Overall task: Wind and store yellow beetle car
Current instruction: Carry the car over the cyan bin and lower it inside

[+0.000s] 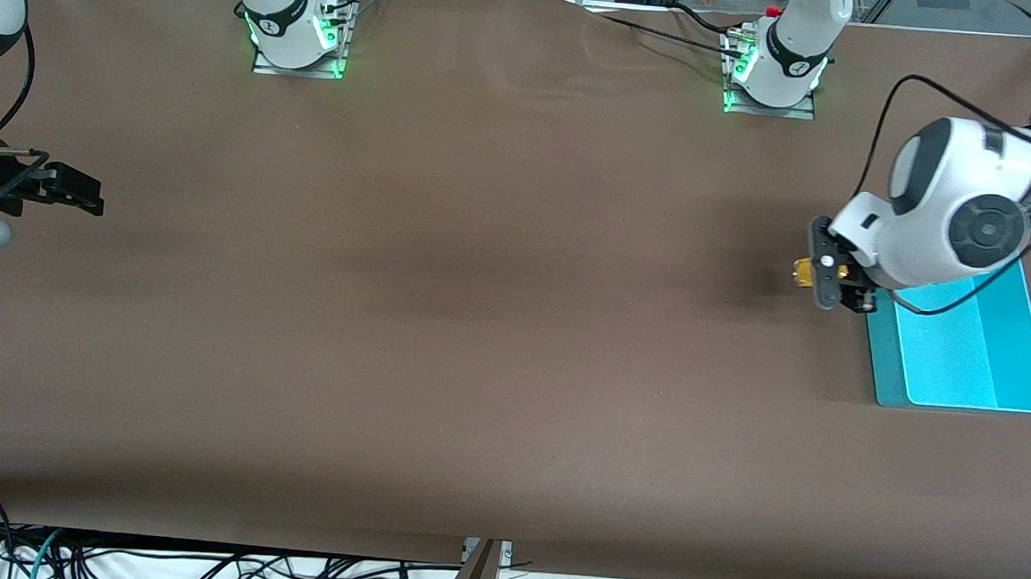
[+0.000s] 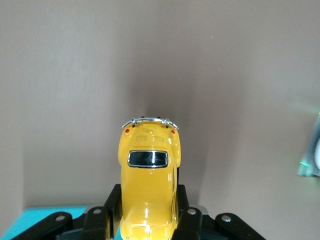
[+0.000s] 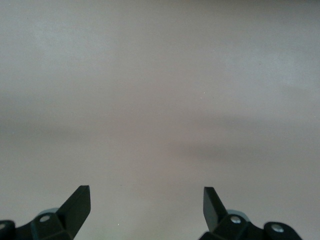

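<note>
My left gripper [image 1: 825, 277] is shut on the yellow beetle car [image 1: 804, 271] and holds it in the air beside the corner of the cyan bin [image 1: 1026, 352], at the left arm's end of the table. In the left wrist view the car [image 2: 148, 185] sits between the black fingers [image 2: 186, 220], with its chrome bumper and dark window pointing away from the wrist. A strip of the bin [image 2: 45, 215] shows by the fingers. My right gripper [image 1: 83, 196] is open and empty at the right arm's end of the table; its two fingertips [image 3: 80, 200] stand wide apart over bare brown table.
The brown table top [image 1: 479, 305] stretches between the two arms. The arm bases [image 1: 298, 34] stand along the table edge farthest from the front camera. Cables hang below the edge nearest the camera.
</note>
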You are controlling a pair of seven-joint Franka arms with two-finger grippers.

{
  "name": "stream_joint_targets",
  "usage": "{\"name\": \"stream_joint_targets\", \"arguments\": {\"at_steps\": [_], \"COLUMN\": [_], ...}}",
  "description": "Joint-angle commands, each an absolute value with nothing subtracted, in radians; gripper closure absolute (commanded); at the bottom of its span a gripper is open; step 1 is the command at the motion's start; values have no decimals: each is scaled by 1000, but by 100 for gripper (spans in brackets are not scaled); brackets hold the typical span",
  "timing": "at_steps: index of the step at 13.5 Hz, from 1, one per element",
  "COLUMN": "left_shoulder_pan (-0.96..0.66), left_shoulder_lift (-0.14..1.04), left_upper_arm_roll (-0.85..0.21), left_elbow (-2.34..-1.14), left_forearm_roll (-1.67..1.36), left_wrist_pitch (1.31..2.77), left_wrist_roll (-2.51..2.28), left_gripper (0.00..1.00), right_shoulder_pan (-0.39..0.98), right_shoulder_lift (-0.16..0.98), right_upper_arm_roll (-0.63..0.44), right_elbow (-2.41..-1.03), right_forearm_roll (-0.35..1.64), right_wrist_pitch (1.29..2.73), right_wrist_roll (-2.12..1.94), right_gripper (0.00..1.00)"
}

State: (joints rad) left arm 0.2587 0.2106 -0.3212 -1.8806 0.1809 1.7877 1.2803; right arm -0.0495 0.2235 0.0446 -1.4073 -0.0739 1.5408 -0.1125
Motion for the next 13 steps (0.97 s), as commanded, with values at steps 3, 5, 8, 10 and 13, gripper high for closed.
{"name": "stream_joint_targets", "arguments": {"at_steps": [3,5,8,10,13], "left_shoulder_pan": [375,467,547,595,621], "left_shoulder_lift": [264,311,417,487,563], "left_upper_arm_roll": [-259,-259,-259,-258,-258], "left_elbow": [-1790,-1787,-1793,-1799,-1801], "left_forearm_roll": [308,343,389,400,402], "left_wrist_pitch": [1715,1788,1888,1986,2087], "left_wrist_roll": [1396,1480,1516,1526,1563], "left_gripper": [90,90,90,89,87], "right_shoulder_pan": [-51,-51,-49,-49,-51], "right_shoulder_lift": [213,213,213,213,213], "right_upper_arm_roll": [52,52,54,55,54], "right_elbow": [-1410,-1410,-1410,-1410,-1410], "right_forearm_roll": [-58,-58,-58,-58,-58], "right_wrist_pitch": [1539,1539,1539,1539,1540], "right_wrist_roll": [-100,-101,-103,-103,-104], "right_gripper": [0,0,0,0,0]}}
